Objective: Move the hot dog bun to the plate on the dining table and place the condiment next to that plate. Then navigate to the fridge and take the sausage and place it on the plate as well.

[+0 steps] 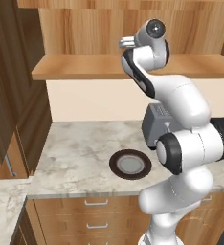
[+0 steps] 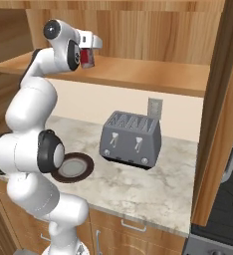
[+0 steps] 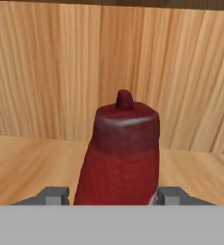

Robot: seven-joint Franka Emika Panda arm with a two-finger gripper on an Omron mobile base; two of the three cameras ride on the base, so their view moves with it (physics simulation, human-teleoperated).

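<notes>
Red tapered condiment [image 3: 121, 158] stands between grey fingers [image 3: 51, 195] on wood-grain shelf [image 3: 23, 162]

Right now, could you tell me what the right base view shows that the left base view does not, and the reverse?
Right base view alone: the red condiment between the gripper fingers up at the wooden shelf, and a wall outlet. Left base view alone: the countertop's left corner and a tall cabinet. Both share the dark-rimmed plate, the grey toaster and the marbled counter.
</notes>
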